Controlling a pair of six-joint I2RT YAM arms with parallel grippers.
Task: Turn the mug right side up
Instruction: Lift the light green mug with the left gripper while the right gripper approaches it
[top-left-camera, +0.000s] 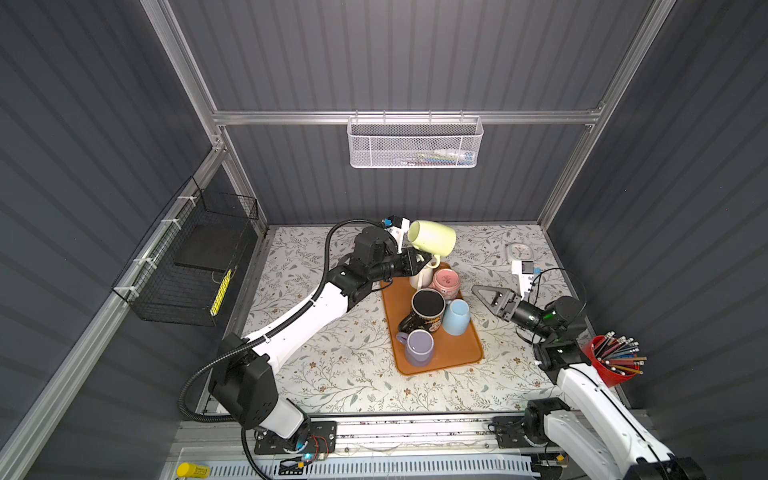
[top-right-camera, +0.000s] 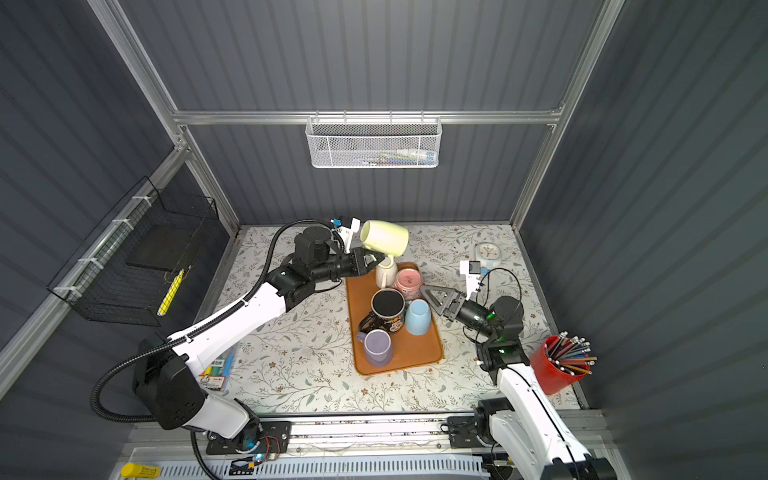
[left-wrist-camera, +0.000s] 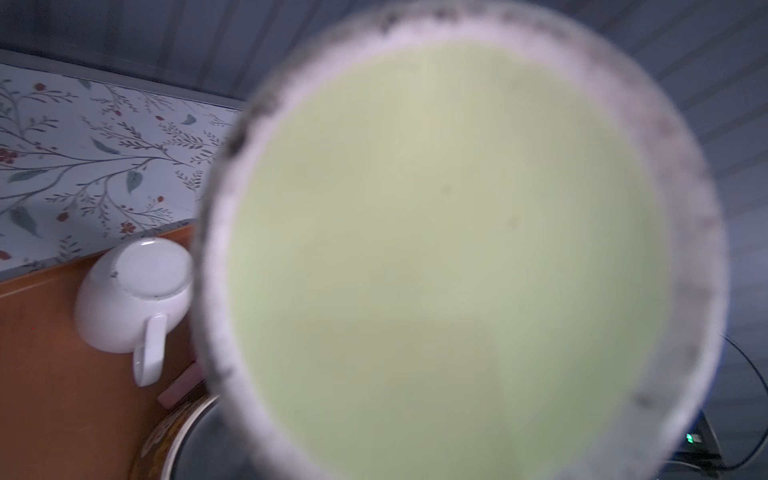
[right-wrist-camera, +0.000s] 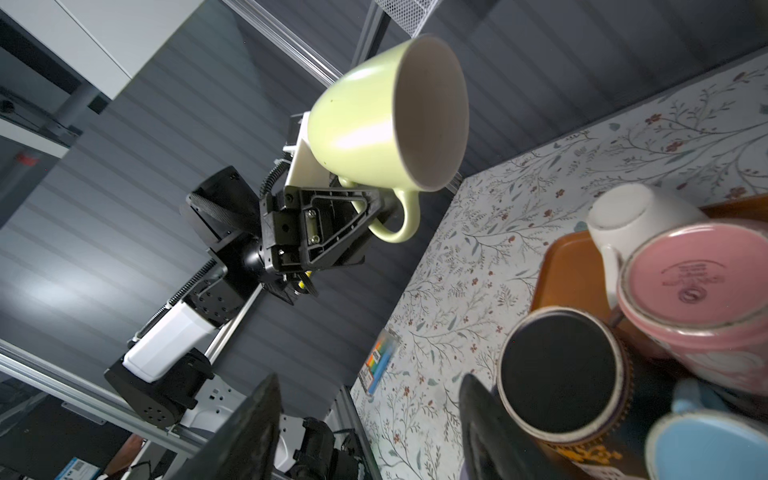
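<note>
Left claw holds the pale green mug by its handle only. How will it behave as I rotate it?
The pale green mug looks like glazed ceramic: probably rigid, and heavy for that pinch, so it may swing about the handle in the left claw. The glossy glaze suggests slipping. Hanging near the white mug, a drop would likely chip both.

The green mug (top-left-camera: 432, 237) is pale, with a whitish inside. The tray (top-left-camera: 453, 353) is orange. There is a white mug (left-wrist-camera: 133, 291), a pink mug (top-left-camera: 445, 281), a black mug (top-left-camera: 426, 309), a light blue mug (top-left-camera: 456, 318) and a purple mug (top-left-camera: 419, 347). The table (top-left-camera: 332, 374) is white with grey-green leaves and tiny red flowers. The pencil cup (top-left-camera: 598, 370) is red.
</note>
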